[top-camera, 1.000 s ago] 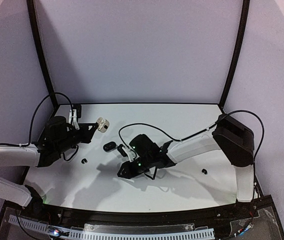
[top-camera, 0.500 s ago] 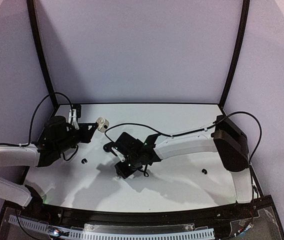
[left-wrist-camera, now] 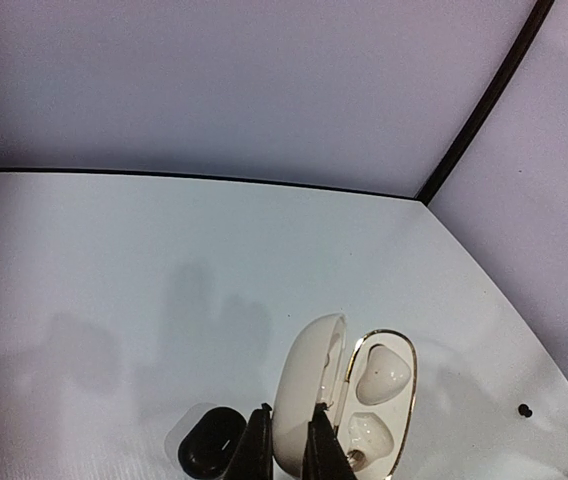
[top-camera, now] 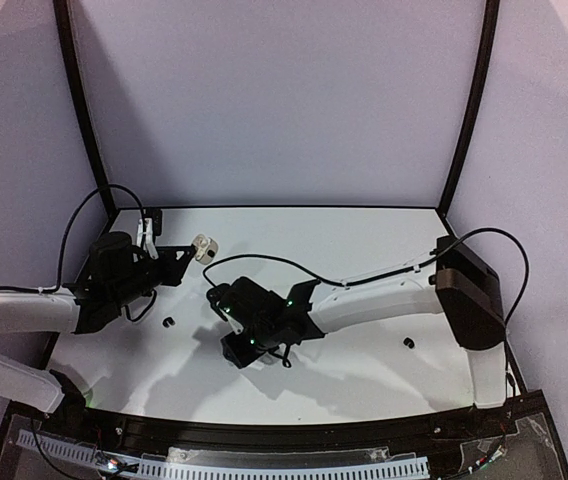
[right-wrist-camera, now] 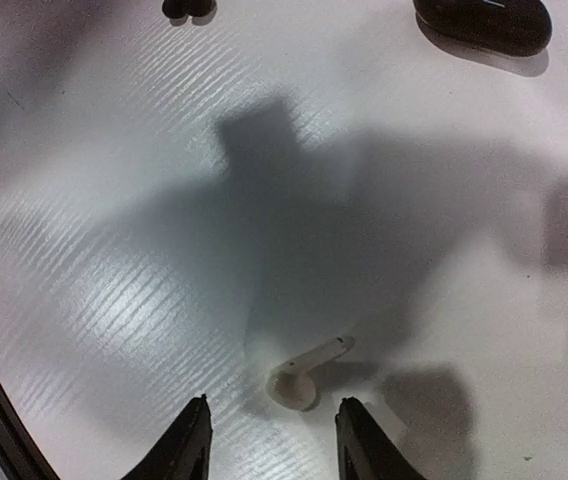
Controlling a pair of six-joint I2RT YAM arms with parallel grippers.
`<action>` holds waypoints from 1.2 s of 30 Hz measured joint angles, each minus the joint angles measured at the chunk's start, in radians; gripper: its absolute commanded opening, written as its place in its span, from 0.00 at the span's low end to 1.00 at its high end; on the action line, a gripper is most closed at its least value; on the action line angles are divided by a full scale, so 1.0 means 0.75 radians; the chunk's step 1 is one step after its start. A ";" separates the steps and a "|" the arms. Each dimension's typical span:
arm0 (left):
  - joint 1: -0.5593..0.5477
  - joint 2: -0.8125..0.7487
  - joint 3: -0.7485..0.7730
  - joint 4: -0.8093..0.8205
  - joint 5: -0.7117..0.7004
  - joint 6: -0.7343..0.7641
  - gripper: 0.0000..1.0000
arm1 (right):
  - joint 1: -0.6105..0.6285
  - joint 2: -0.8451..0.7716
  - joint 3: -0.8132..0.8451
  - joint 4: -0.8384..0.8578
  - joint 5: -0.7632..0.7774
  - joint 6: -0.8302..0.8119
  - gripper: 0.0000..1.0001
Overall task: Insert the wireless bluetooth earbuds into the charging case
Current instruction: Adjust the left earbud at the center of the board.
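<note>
Left gripper (left-wrist-camera: 289, 452) clamps the lid of the open white charging case (left-wrist-camera: 309, 380); right gripper (right-wrist-camera: 272, 435), jaws parted, hangs over a white stemmed earbud (right-wrist-camera: 302, 378) lying on the table (right-wrist-camera: 114, 250)

Earbud (right-wrist-camera: 306, 375) on table (right-wrist-camera: 114, 250) just ahead of R pincer (right-wrist-camera: 274, 412); case (left-wrist-camera: 382, 372) in L pincer (left-wrist-camera: 289, 425).

Table (right-wrist-camera: 114, 250): white sheet, finely ribbed, semi-gloss, catches the light in streaks.
White charging case (left-wrist-camera: 304, 395): smooth glossy plastic, with a thin gold-toned, metallic-looking rim round the open tray.
Black case (left-wrist-camera: 210, 440): smooth, satin sheen.
White earbud (right-wrist-camera: 307, 372): smooth plastic, slight shine.
Backdrop (left-wrist-camera: 264, 80): matt, even, no glare.
Right arm's shell (top-camera: 384, 295): smooth, white, plastic-looking.
</note>
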 measured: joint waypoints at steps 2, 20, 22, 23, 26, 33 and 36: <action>0.002 0.000 0.000 0.000 -0.001 0.000 0.01 | 0.011 0.041 0.048 -0.007 0.020 0.083 0.45; 0.007 0.000 0.000 -0.001 0.012 -0.001 0.01 | 0.042 0.210 0.281 -0.245 0.191 0.374 0.41; 0.010 0.000 0.000 -0.001 0.014 -0.001 0.01 | 0.042 0.185 0.247 -0.259 0.205 0.371 0.44; 0.010 0.000 0.000 -0.001 0.015 -0.002 0.01 | 0.042 0.170 0.223 -0.257 0.213 0.356 0.45; 0.011 0.000 0.000 -0.001 0.015 -0.002 0.01 | 0.042 0.122 0.141 -0.223 0.211 0.285 0.48; 0.011 0.000 0.000 0.000 0.015 -0.001 0.01 | 0.040 -0.060 -0.167 0.020 0.119 0.074 0.49; 0.011 0.000 0.000 0.000 0.016 -0.001 0.01 | 0.018 -0.188 -0.341 0.169 0.010 -0.010 0.48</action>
